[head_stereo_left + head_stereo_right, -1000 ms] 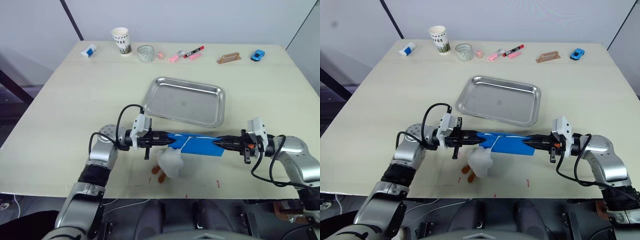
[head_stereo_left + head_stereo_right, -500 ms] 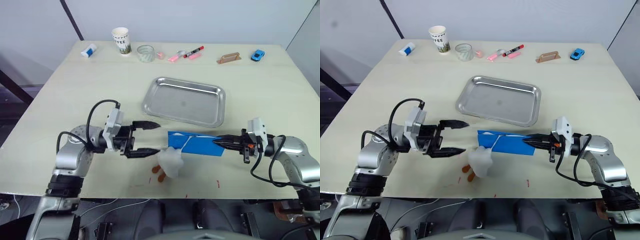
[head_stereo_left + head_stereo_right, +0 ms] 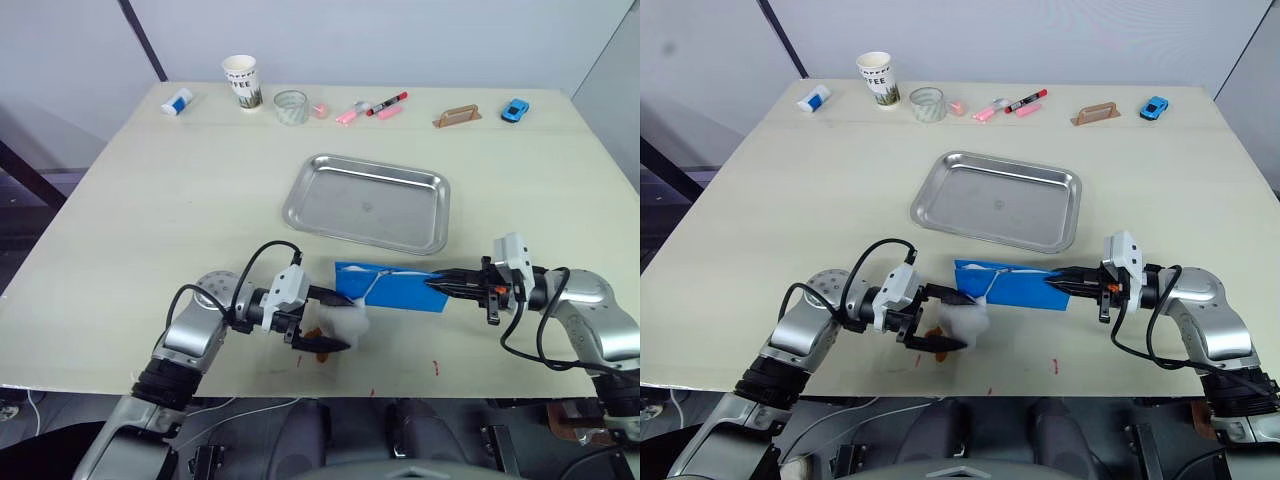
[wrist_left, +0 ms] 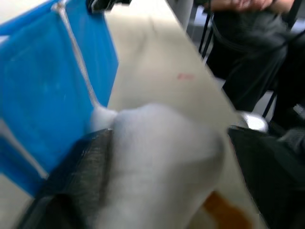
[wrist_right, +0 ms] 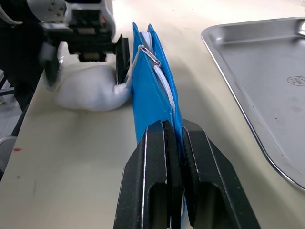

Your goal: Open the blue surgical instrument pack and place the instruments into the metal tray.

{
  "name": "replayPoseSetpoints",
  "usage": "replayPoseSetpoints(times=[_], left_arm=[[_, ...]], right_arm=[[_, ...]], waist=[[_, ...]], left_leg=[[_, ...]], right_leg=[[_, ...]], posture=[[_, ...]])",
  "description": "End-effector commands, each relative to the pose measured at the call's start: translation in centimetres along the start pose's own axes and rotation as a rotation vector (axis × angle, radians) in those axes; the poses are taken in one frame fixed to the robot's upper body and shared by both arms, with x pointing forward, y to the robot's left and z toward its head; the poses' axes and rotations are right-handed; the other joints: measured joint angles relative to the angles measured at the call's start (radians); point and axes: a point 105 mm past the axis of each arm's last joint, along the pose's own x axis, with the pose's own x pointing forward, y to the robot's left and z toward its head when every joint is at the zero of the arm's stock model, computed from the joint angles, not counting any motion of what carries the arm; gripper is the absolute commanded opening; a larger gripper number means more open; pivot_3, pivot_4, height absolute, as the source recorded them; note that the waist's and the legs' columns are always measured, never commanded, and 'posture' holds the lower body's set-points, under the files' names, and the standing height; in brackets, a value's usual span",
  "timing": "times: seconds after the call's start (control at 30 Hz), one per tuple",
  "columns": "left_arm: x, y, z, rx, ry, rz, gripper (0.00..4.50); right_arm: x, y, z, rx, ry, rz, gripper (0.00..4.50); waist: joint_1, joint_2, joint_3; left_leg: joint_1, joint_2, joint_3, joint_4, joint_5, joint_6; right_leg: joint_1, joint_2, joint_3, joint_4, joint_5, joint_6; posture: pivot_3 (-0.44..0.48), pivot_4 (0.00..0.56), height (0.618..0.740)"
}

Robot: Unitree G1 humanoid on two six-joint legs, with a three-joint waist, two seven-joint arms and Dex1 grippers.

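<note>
Pack [image 3: 390, 287] lies long-axis left to right, just near of the tray [image 3: 368, 203]; its right end is pinched by the right gripper [image 3: 437, 286], while the left gripper [image 3: 333, 320], spread, straddles the white bundle [image 3: 345, 318] at its left end.

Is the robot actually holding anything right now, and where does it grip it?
Yes. The right pincer pinches the blue pack by its right end. The left pincer is open around the white plush charm tied to the zipper at the pack's other end, not yet closed on it.

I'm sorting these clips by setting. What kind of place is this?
Probably a robot lab or test room, not a clinic: one plain table, with a steel tray and blue pack sharing it with a paper cup and toy car.
</note>
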Motion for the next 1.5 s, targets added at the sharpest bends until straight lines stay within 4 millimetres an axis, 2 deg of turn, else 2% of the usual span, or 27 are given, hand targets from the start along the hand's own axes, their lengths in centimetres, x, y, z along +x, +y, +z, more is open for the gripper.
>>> replayPoseSetpoints(times=[0.03, 0.17, 0.33, 0.5, 0.6, 0.8, 0.97, 1.13, 1.5], left_arm=[[-0.1, 0.3, -0.8, 0.02, 0.036, 0.024, 1.77], [-0.5, 0.7, 0.5, 0.033, -0.028, 0.052, 0.13], [-3.8, 1.9, 5.8, -0.004, -0.244, 0.139, 0.03], [-6.6, 2.3, 7.1, -0.031, -0.249, 0.204, 0.03], [-7.7, 2.1, 6.5, -0.054, -0.207, 0.234, 0.03], [-10.5, 1.4, 4.1, -0.135, -0.077, 0.307, 0.03], [-11.8, 1.5, 3.1, -0.16, -0.05, 0.355, 0.03], [-12.1, 1.3, 1.8, -0.202, -0.024, 0.365, 0.03], [-11.7, 0.8, 0.6, -0.233, -0.009, 0.355, 0.03]], right_arm=[[-0.1, -0.2, 0.2, -0.012, 0.013, -0.006, 0.0], [-0.1, -0.1, 0.0, -0.01, 0.016, -0.004, 0.0], [0.0, 0.0, -0.1, -0.015, 0.015, 0.008, 0.0], [0.0, 0.1, -0.1, -0.016, 0.005, 0.021, 0.0], [-0.1, 0.1, 0.0, -0.012, -0.002, 0.027, 0.0], [-1.4, -0.2, 1.2, -0.017, -0.054, 0.024, 0.0], [-2.1, -0.1, 2.1, -0.009, -0.1, 0.021, 0.0], [-2.4, -0.1, 3.5, 0.028, -0.192, 0.005, 0.0], [-1.8, -0.7, 7.8, 0.114, -0.43, -0.018, 0.0]], waist=[[0.0, 0.0, 0.0], [0.0, 0.0, 0.0], [-0.001, 0.0, 0.0], [-0.002, 0.0, 0.0], [-0.002, 0.0, 0.0], [-0.001, 0.0, 0.001], [0.004, 0.001, 0.002], [-0.001, 0.002, 0.003], [-0.002, 0.002, 0.003]], left_leg=[[0.0, 0.0, 0.0, 0.0, 0.0, 0.0], [0.0, 0.0, 0.0, 0.0, 0.0, 0.0], [0.0, 0.001, -0.001, 0.0, 0.0, 0.0], [0.0, 0.0, -0.001, 0.0, 0.0, 0.0], [0.0, 0.0, -0.001, 0.0, 0.0, 0.0], [0.0, 0.001, -0.001, 0.0, 0.0, 0.0], [0.0, 0.0, 0.0, 0.0, 0.0, 0.0], [0.0, 0.001, 0.0, 0.0, 0.0, 0.0], [0.0, 0.001, -0.001, -0.001, 0.0, 0.0]], right_leg=[[0.0, 0.0, 0.0, 0.0, 0.0, 0.0], [0.0, 0.0, 0.0, 0.0, 0.0, 0.0], [0.0, 0.0, -0.001, 0.0, 0.0, 0.0], [0.0, 0.0, -0.001, 0.0, 0.0, 0.0], [0.0, 0.0, -0.001, 0.0, 0.0, 0.0], [0.0, 0.0, -0.001, 0.0, 0.0, 0.0], [0.0, -0.001, -0.001, 0.0, 0.0, 0.0], [0.0, 0.0, -0.001, 0.0, 0.0, 0.0], [-0.001, 0.0, -0.001, 0.0, -0.001, -0.001]], posture=[[0.0, 0.15, 0.725], [0.0, 0.15, 0.725], [0.0, 0.15, 0.725], [0.0, 0.15, 0.725], [0.0, 0.15, 0.725], [0.0, 0.15, 0.725], [0.0, 0.15, 0.725], [0.0, 0.15, 0.725], [0.0, 0.15, 0.725]])
